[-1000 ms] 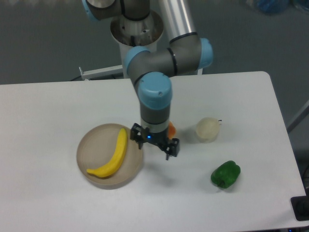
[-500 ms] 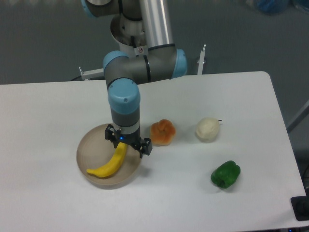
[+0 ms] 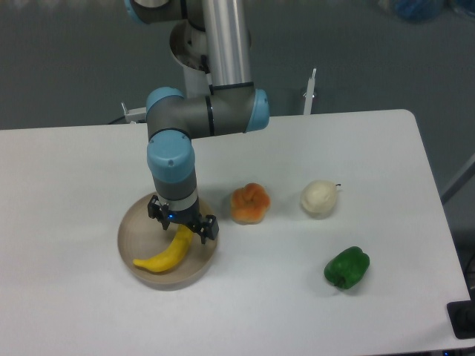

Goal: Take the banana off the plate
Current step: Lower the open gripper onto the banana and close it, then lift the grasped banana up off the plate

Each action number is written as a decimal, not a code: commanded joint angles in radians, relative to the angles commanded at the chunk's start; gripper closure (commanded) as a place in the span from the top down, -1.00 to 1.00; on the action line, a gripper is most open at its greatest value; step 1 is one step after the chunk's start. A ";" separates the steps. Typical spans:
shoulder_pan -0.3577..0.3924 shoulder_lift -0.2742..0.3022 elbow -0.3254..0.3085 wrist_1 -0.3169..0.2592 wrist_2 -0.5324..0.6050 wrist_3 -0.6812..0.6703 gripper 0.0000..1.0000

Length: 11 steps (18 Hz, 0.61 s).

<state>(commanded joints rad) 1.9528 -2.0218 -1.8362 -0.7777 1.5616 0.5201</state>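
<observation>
Having swung left from beside the plate (image 3: 133,222), the claw (image 3: 182,221) now hovers spread wide over the banana's (image 3: 167,254) upper end, ready to descend.

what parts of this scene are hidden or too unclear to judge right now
1. The upper end of the banana: covered by the tool in the one fixed camera view.
2. Whether the tool touches the banana or hangs above it: a single view from above gives no height.
3. How far the tool's jaws stand apart: small and dark, with the wrist above them.
4. The far part of the plate: hidden behind the arm's wrist.
5. The arm's base: cut off by the top edge.
</observation>
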 joint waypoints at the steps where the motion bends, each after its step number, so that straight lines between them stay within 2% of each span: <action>1: 0.000 -0.003 0.002 0.000 0.000 0.000 0.98; 3: 0.000 -0.003 0.005 0.000 -0.002 0.000 0.62; 4: 0.000 -0.003 0.008 0.000 -0.002 0.000 0.31; 5: 0.000 -0.005 0.008 0.000 0.000 0.000 0.21; 8: 0.000 -0.005 0.003 0.000 -0.002 0.003 0.09; 11: 0.000 -0.005 0.005 0.000 -0.002 0.005 -0.16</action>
<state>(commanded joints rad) 1.9528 -2.0264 -1.8316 -0.7777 1.5601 0.5246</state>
